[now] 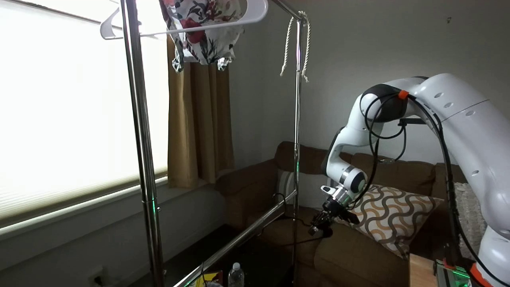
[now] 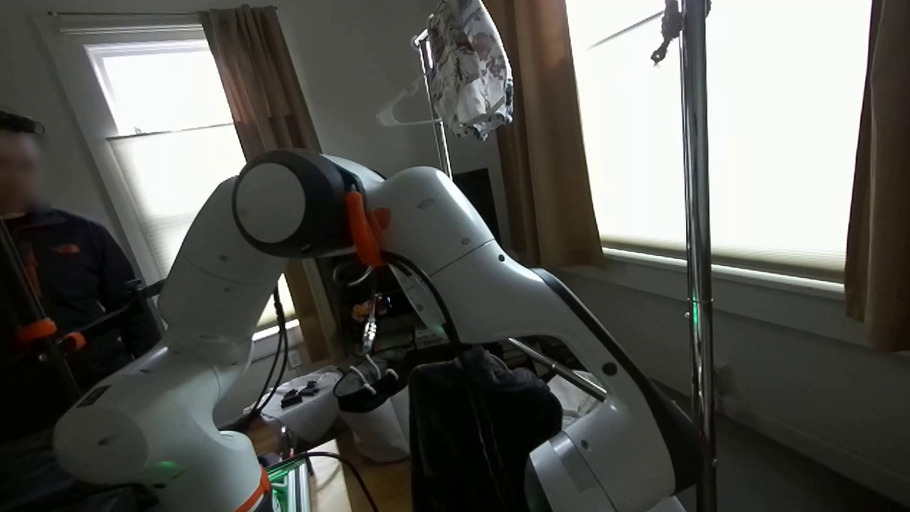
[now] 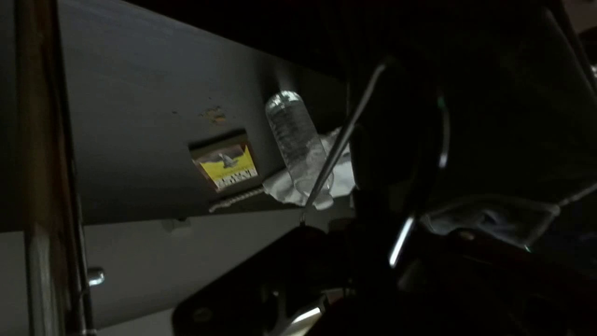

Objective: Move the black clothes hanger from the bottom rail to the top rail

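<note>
While the yellow label [image 3: 229, 169] is illegible, I cannot tell if the end effector [image 1: 320, 231] grips.

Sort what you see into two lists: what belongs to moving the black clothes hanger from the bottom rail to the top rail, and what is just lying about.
For the job:
- black clothes hanger
- bottom rail
- top rail
- gripper

Just about the place:
- white hanger
- floral garment
- rope
- clear bottle
- yellow-printed item
- wave-patterned cushion
</note>
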`<state>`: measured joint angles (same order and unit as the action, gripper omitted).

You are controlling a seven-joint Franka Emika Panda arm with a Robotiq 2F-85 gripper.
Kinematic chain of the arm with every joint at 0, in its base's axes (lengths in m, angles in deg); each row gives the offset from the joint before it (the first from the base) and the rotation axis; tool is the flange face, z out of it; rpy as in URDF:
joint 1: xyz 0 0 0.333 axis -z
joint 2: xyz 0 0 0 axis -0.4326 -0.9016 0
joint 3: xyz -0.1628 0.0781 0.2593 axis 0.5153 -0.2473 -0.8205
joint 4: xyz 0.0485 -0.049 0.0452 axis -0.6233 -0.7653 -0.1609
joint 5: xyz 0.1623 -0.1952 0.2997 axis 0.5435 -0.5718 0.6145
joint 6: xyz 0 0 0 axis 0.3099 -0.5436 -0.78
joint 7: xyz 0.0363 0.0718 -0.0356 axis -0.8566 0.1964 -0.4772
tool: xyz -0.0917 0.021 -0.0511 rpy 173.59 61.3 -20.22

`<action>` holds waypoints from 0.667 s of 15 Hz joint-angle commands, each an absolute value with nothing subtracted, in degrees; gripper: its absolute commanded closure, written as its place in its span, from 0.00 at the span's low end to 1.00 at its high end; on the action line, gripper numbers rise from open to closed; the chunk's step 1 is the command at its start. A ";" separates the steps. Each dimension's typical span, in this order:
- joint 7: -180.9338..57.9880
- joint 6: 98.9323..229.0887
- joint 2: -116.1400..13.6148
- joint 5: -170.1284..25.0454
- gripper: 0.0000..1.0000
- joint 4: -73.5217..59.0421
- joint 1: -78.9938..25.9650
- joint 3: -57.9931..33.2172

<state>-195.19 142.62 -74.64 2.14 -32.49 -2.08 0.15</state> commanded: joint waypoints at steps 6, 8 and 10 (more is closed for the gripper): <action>-190.53 127.34 -68.43 1.48 0.99 -36.43 2.20 2.56; -192.28 130.82 -68.32 0.59 0.99 -38.25 0.39 2.93; -194.98 133.43 -68.14 1.27 0.99 -40.23 -0.65 2.47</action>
<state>-191.77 129.70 -69.78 1.64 -36.21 1.40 2.26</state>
